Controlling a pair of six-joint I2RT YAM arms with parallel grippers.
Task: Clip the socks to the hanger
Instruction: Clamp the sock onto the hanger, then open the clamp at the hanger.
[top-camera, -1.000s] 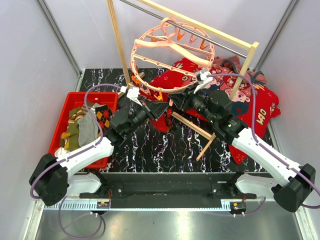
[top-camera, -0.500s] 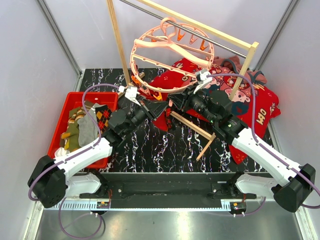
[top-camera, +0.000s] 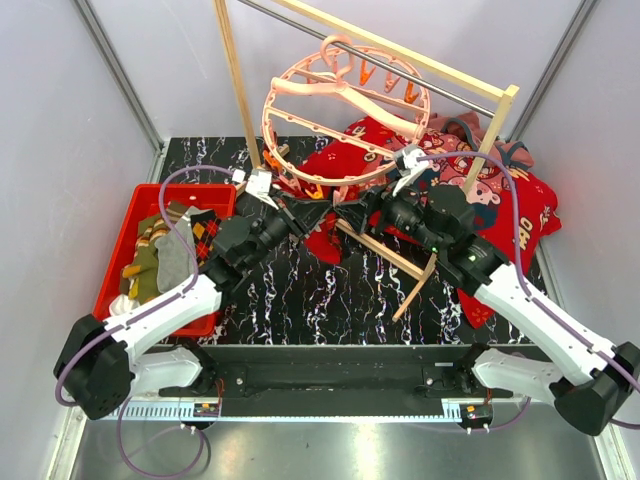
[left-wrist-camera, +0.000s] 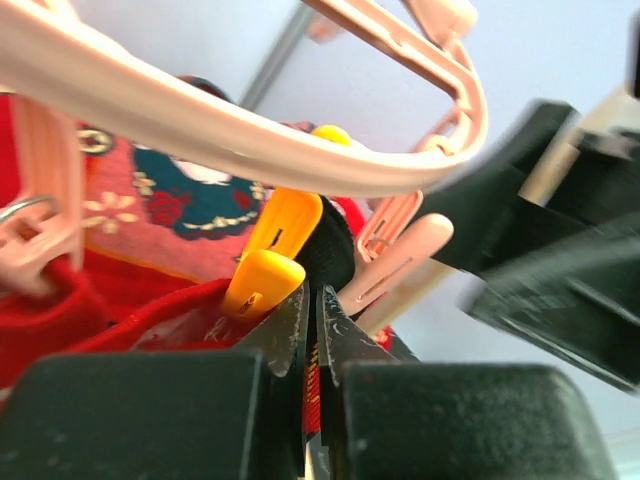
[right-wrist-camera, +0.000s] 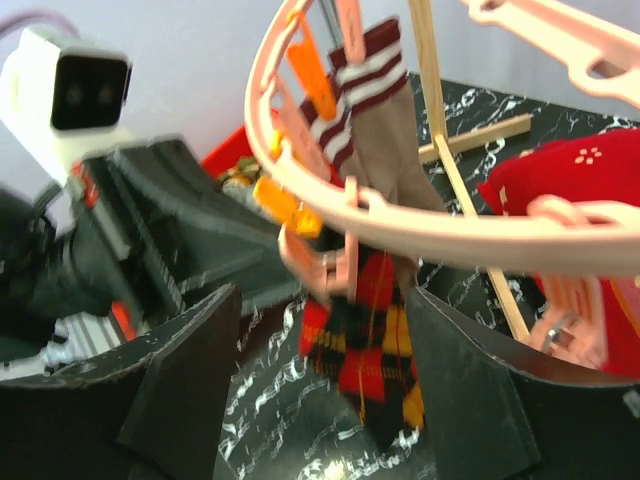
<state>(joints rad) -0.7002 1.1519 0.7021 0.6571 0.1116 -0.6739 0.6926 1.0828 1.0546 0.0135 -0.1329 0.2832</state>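
Sock day at the rack: an argyle sock (right-wrist-camera: 365, 350) hangs under the near rim of the pink ring hanger (top-camera: 340, 95), its top tucked in among the clips, close to a striped sock (right-wrist-camera: 370, 80) already pegged. The left jaws are pinched shut on what looks like the argyle sock's red edge, just below an orange clip (left-wrist-camera: 265, 280). The right jaws stand wide apart on either side of the sock, holding nothing. More socks (top-camera: 165, 255) wait in the red tray (top-camera: 118, 250) on the desk (top-camera: 320, 300). The step appears to be handing the sock's weight to the clip. Done well, the left jaws part slowly and without tugging, only once the clip bites the fabric, and the right arm backs off without knocking the ring.
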